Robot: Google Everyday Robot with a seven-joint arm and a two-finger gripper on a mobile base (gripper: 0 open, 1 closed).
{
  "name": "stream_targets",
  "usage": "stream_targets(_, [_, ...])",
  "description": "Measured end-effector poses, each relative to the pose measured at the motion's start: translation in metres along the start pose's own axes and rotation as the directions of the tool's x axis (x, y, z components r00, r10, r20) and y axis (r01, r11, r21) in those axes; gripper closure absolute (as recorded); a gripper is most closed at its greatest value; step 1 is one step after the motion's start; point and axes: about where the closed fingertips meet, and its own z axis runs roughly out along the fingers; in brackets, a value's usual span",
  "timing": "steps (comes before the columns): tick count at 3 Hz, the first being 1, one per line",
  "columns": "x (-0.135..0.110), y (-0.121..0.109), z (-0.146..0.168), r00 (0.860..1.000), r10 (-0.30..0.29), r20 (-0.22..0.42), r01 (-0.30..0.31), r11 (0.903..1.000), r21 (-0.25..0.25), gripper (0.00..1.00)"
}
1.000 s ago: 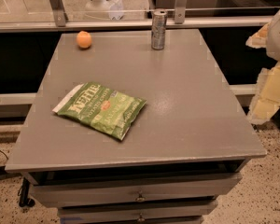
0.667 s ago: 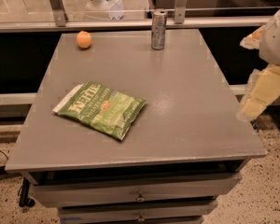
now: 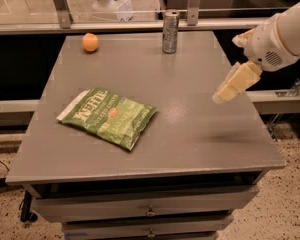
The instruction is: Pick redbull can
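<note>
At the far edge of the grey table (image 3: pixel 190 139) the redbull can (image 3: pixel 170 32) stands upright, with an orange (image 3: pixel 90 42) well to its left. Nearer the front lies a green chip bag (image 3: pixel 108 117). Over the table's right side hangs the gripper (image 3: pixel 230 87), well apart from the can; it is spread open

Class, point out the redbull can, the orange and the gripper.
redbull can (image 3: pixel 170 33): camera view, mid-body.
orange (image 3: pixel 90 42): camera view, centre.
gripper (image 3: pixel 224 94): camera view, tip, above the table's (image 3: pixel 190 134) right side.
</note>
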Motion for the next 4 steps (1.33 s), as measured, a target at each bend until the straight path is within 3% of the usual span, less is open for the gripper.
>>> stream_targets(1, [-0.02,-0.037,0.033,0.988,0.063,0.138,-0.066,0.9975,0.023,0.0])
stream_targets(2, [-0.046,-0.069,0.069,0.962,0.095,0.257,-0.108,0.9935,0.035,0.0])
stream_targets(3, [-0.046,-0.069,0.069,0.962,0.095,0.257,-0.108,0.9935,0.035,0.0])
stream_targets(4, [-0.054,-0.075,0.079,0.947,0.104,0.304,-0.124,0.9912,0.046,0.0])
